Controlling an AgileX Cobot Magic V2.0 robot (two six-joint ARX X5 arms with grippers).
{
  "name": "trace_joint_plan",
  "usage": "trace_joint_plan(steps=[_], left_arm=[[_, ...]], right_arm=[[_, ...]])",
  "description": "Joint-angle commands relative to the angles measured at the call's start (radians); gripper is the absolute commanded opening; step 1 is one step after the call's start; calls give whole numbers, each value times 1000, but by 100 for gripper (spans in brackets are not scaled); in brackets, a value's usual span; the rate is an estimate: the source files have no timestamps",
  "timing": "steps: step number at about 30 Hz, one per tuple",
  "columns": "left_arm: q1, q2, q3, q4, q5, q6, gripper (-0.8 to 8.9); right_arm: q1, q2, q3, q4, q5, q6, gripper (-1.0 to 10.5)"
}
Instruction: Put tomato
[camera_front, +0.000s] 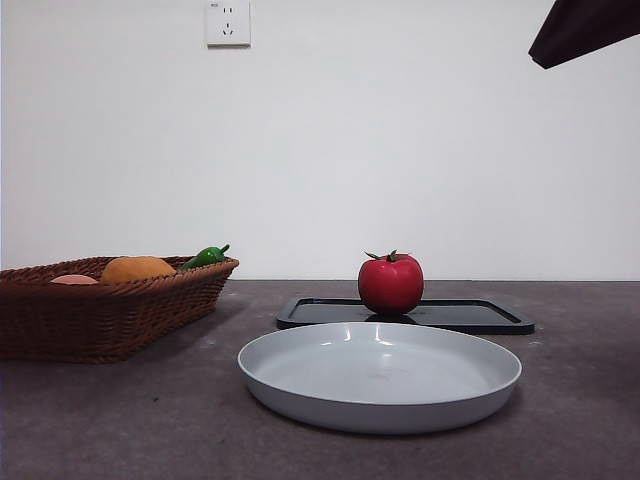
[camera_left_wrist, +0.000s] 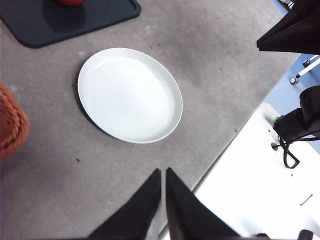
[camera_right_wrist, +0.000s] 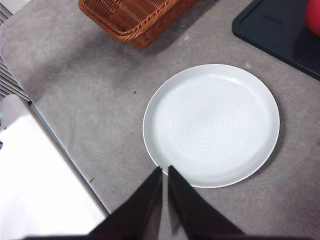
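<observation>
tomato (camera_front: 390, 285) sits upright on the black tray (camera_front: 480, 315), just behind the white plate (camera_front: 380, 375). looks light, rigid, glossy-slick; grip across its round middle, below the calyx. left gripper (camera_left_wrist: 163, 172) and right gripper (camera_right_wrist: 165, 170) hover high, jaws pressed together.

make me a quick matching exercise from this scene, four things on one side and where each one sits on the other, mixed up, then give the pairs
Things:
1. tomato
2. green pepper
3. white plate
4. wall socket

Places:
A. in the wicker basket
B. on the wall, high up
C. on the black tray
D. on the bare table, in front of the tray

Pairs: 1-C, 2-A, 3-D, 4-B
</observation>
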Motion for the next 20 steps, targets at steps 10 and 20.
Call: trace_joint_plan(steps=[10, 20], left_arm=[[201, -274, -116, 552, -151, 182, 13], [332, -558, -517, 826, -430, 137, 13]], right_arm=[[9, 4, 8, 10, -3, 6, 6], [9, 4, 8, 10, -3, 6, 6]])
